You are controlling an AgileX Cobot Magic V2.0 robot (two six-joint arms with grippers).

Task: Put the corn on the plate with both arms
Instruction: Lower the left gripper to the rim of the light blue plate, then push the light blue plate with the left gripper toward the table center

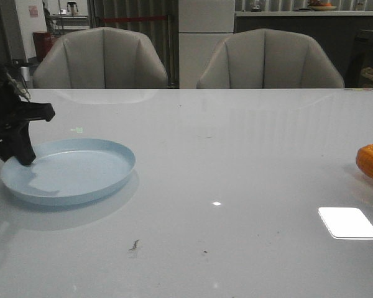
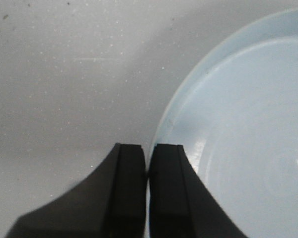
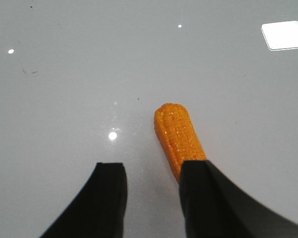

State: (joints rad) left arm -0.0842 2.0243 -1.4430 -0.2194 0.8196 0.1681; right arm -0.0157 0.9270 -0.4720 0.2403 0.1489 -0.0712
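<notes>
The left hand (image 1: 26, 158) is pinched shut on the far-left rim of the plate (image 1: 81, 171), which is held tilted just above the worktop (image 1: 236, 186). Well apart from it lies the corn (image 3: 179, 139), beside one finger (image 3: 208, 198) of the right hand (image 3: 154, 193), whose fingers stand apart, gripping nothing.

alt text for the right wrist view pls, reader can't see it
An orange-yellow corn cob lies on a glossy white table, its near end hidden behind one finger of the open right gripper. The cob is not between the two black fingers. A bright rectangular light reflection shows on the table beyond.
</notes>
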